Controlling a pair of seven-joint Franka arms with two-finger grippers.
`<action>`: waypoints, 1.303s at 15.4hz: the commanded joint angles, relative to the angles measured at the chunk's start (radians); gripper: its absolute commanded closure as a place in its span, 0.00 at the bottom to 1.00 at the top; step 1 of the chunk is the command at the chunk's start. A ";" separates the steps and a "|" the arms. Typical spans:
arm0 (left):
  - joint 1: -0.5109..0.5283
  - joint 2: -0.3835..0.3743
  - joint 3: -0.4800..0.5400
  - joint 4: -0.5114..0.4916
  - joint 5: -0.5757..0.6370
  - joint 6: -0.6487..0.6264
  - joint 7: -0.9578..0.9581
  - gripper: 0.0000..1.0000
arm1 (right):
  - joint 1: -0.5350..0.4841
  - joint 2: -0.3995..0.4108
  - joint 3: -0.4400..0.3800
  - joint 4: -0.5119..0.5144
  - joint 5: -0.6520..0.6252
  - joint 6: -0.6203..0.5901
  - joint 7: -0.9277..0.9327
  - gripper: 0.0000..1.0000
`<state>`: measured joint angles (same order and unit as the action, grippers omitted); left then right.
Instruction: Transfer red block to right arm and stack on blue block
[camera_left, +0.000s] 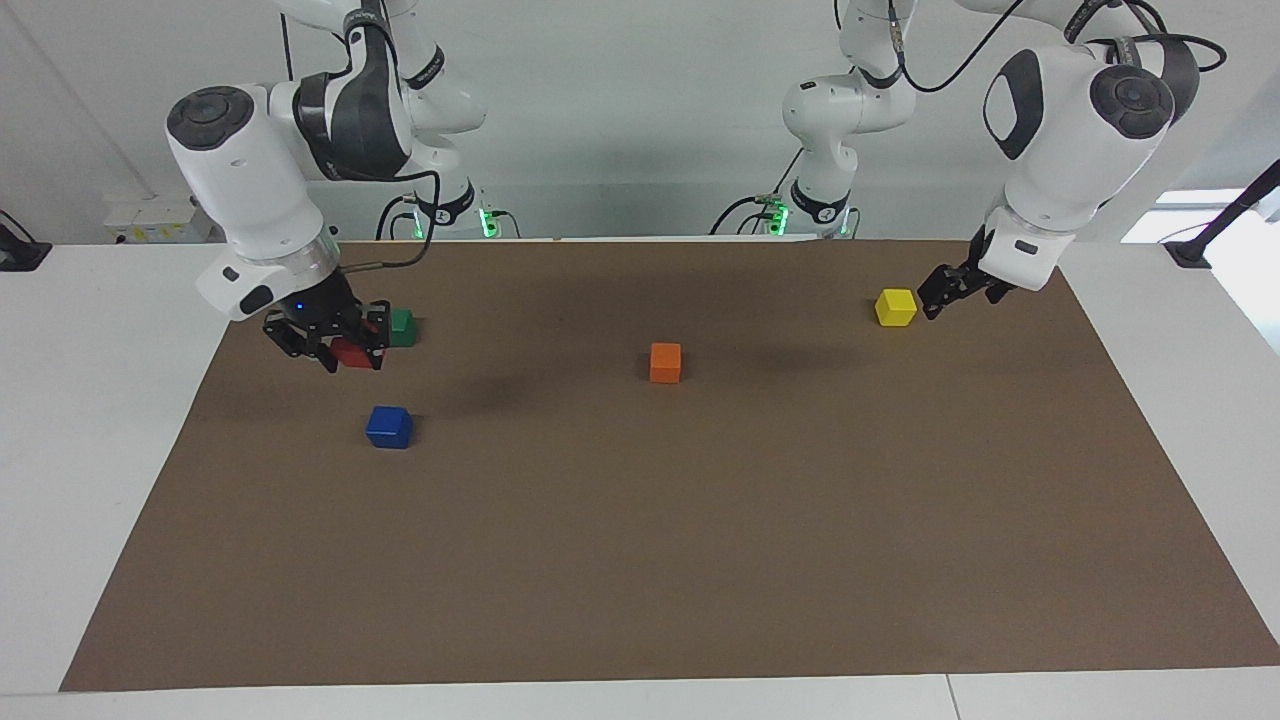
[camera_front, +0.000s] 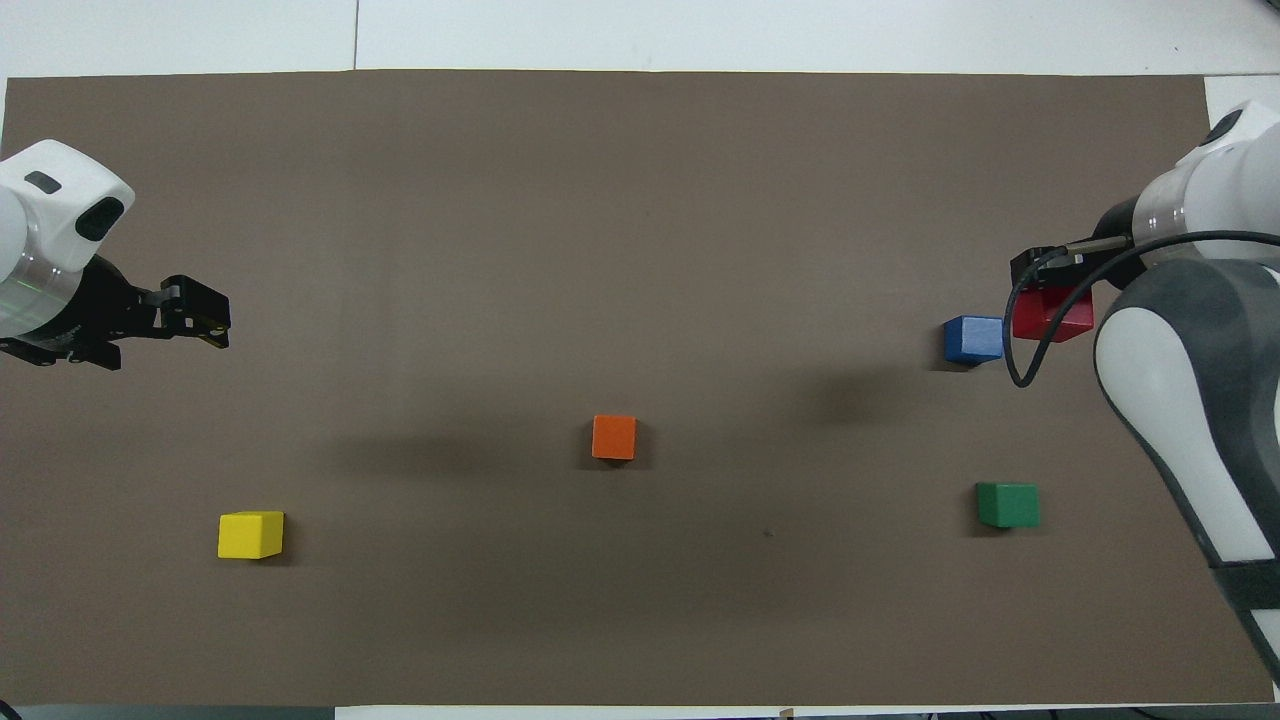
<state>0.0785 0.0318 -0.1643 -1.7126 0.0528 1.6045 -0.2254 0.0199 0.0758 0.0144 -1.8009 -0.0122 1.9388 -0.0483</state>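
Observation:
The red block (camera_left: 356, 350) hangs in my right gripper (camera_left: 343, 358), which is shut on it and points down, a small blue light glowing at the wrist. In the overhead view the red block (camera_front: 1048, 318) and the right gripper (camera_front: 1048, 292) are over the mat just beside the blue block (camera_front: 973, 338), toward the right arm's end of the table. The blue block (camera_left: 389, 427) rests on the mat with nothing on it. My left gripper (camera_left: 933, 300) hovers open and empty beside the yellow block (camera_left: 896, 307); the left gripper (camera_front: 200, 317) also shows in the overhead view.
A green block (camera_left: 402, 327) sits nearer to the robots than the blue one, partly covered by the right gripper. An orange block (camera_left: 665, 362) lies mid-mat. The yellow block (camera_front: 250, 534) is toward the left arm's end. A brown mat (camera_left: 640, 560) covers the table.

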 joint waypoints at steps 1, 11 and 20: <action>0.009 -0.046 -0.001 -0.048 0.022 -0.005 0.044 0.00 | -0.009 -0.018 0.009 -0.087 -0.026 0.098 -0.033 1.00; -0.006 -0.078 -0.003 -0.076 0.013 0.005 0.034 0.00 | -0.044 0.024 0.009 -0.244 -0.040 0.339 -0.039 1.00; -0.008 -0.079 -0.001 -0.071 0.015 0.048 0.037 0.00 | -0.069 0.064 0.009 -0.281 -0.040 0.416 -0.039 1.00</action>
<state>0.0780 -0.0266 -0.1716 -1.7592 0.0531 1.6307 -0.1951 -0.0348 0.1316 0.0135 -2.0539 -0.0294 2.3014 -0.0756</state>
